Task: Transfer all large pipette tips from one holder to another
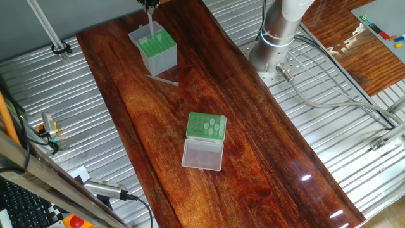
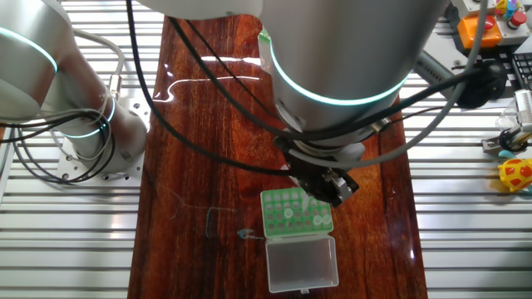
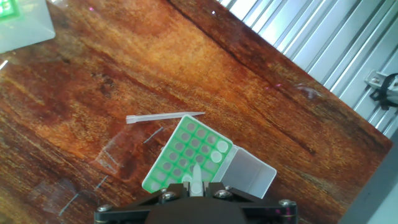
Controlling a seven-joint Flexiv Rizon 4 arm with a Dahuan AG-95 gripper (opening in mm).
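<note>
Seen from the hand view: hand (image 3: 194, 190) closed to a narrow gap on one pale tip (image 3: 196, 177), gripped by its wide end, thin end pointing down. Directly beneath the hand, the tall box (image 3: 163, 174) with its green grid top, most holes bare, two white tips (image 3: 219, 148) standing by the lid, another close to the fingers. Cannot tell whether the held tip touches the grid. Hinged clear lid (image 3: 252, 174) folded open off the box, to the right of the hand.

Just beyond the box, ahead of the fingers, a loose tip (image 3: 165, 117) lying flat on the table (image 3: 261, 93), near the box corner, nothing else around it. Well ahead and to the left, at the frame corner, part of the low rack (image 3: 22, 25).

From one fixed view: hand (image 1: 150, 5) at the top edge with the tip (image 1: 150, 16) hanging over the tall box (image 1: 158, 57); loose tip (image 1: 161, 79) on the wood (image 1: 253, 126) beside the box; low rack (image 1: 206, 126) well apart from the hand, its clear cover (image 1: 202, 154) lying open, several pale tips in its holes. Bare wood between rack and box.

From the other fixed view: the arm's big wrist (image 2: 349, 75) and black cables (image 2: 208, 141) covering much of the table (image 2: 199, 108); hand (image 2: 328, 184) over the box (image 2: 270, 216), lid (image 2: 301, 262) open toward the camera. Ribbed metal (image 2: 66, 241) on both sides.
</note>
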